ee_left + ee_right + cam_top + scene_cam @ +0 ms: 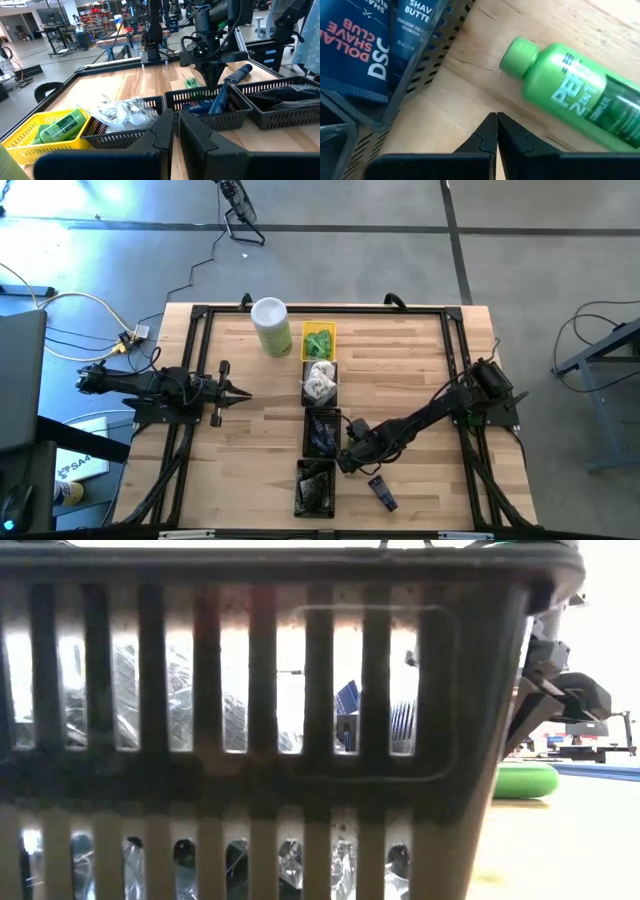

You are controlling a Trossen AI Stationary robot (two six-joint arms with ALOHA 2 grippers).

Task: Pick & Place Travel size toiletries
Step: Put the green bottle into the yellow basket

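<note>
A green bottle (580, 95) lies on its side on the wood, just right of the black tray (322, 430) that holds the dark blue packets (365, 50). My right gripper (496, 119) is shut with nothing between its fingers. It points steeply down over the bare wood between that tray and the bottle (192, 82). One blue packet (220, 99) stands slanted against the tray's wall below it. A blue tube (381, 492) lies on the table nearer the front. My left gripper (238, 392) waits shut and level at the table's left side.
Several trays stand in a column down the table's middle: a yellow one (318, 340) with green bottles, a black one (320, 383) with white wrapped pieces, and a black one (315, 485) at the front. A tall pale-green canister (270, 327) stands at the back. Bare wood lies on either side.
</note>
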